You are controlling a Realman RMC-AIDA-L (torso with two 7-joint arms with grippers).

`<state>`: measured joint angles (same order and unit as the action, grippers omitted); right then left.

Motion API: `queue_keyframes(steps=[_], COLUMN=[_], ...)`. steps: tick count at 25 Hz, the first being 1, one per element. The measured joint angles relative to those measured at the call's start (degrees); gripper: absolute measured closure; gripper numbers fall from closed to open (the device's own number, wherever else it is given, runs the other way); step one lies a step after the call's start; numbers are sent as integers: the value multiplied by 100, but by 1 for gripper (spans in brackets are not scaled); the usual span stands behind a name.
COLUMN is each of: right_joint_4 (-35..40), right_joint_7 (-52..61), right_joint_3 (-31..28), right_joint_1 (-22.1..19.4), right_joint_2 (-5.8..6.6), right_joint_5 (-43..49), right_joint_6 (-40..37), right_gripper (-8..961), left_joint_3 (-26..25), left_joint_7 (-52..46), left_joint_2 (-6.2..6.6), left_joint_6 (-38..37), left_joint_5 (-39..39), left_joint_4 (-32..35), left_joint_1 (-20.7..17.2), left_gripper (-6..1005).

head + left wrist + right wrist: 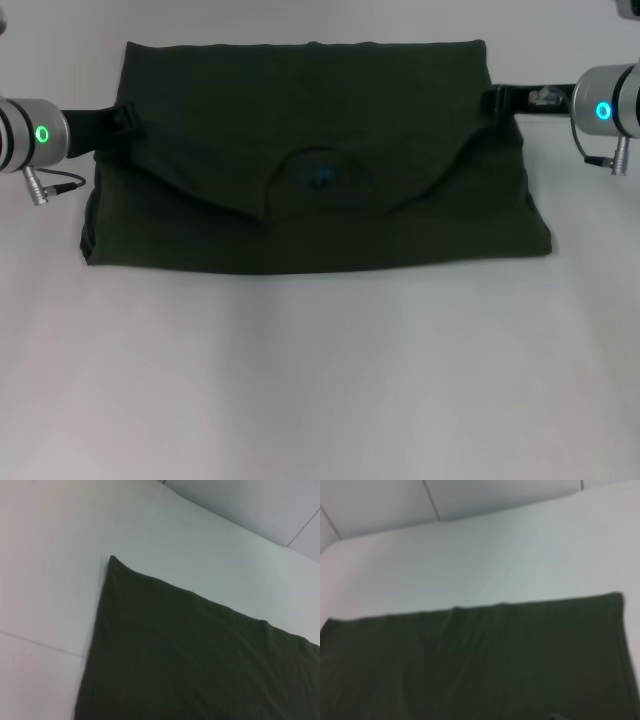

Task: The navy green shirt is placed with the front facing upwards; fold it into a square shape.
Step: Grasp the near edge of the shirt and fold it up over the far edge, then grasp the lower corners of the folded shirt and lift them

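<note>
The navy green shirt (310,160) lies folded at twelve o'clock on the white table (320,380), collar facing up. The left gripper (125,120) at nine o'clock and right gripper (495,100) at three touch its edges; whether either is clamped, I cannot tell.

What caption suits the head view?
Two grippers, left gripper and right gripper, flank a partly folded navy green shirt.
</note>
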<state>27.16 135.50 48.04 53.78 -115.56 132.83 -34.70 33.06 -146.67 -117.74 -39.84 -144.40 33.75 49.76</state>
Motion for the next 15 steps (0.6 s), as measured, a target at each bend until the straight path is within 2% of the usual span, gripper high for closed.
queue_keyframes(steps=[4,7,11,13,15], right_joint_4=[-137,-101,73,227,467], right_joint_7=[45,93,265,287,262], right_joint_3=[133,105,88,45,-67], right_joint_1=[75,34,-154,-287,-504], right_joint_2=[47,56,128,140,152], right_joint_5=[27,3,-30,-93,-264], right_joint_6=[-13,-65,-370,-645,-1039], right_gripper=[886,656,479,419,386], left_joint_3=[-14,-71,-81,-51,-26], left_joint_7=[-6,-21,-78,2,291], left_joint_2=[-59,-79,-88,-130,-172], left_joint_6=[74,77,-139,-295,-534], left_joint_5=[-7,24,307,613,1046], left_joint_4=[-14,10,272,519,775], left_joint_1=[-22,-108,-396,-629,-917], left_gripper=[952,885,760,521,478])
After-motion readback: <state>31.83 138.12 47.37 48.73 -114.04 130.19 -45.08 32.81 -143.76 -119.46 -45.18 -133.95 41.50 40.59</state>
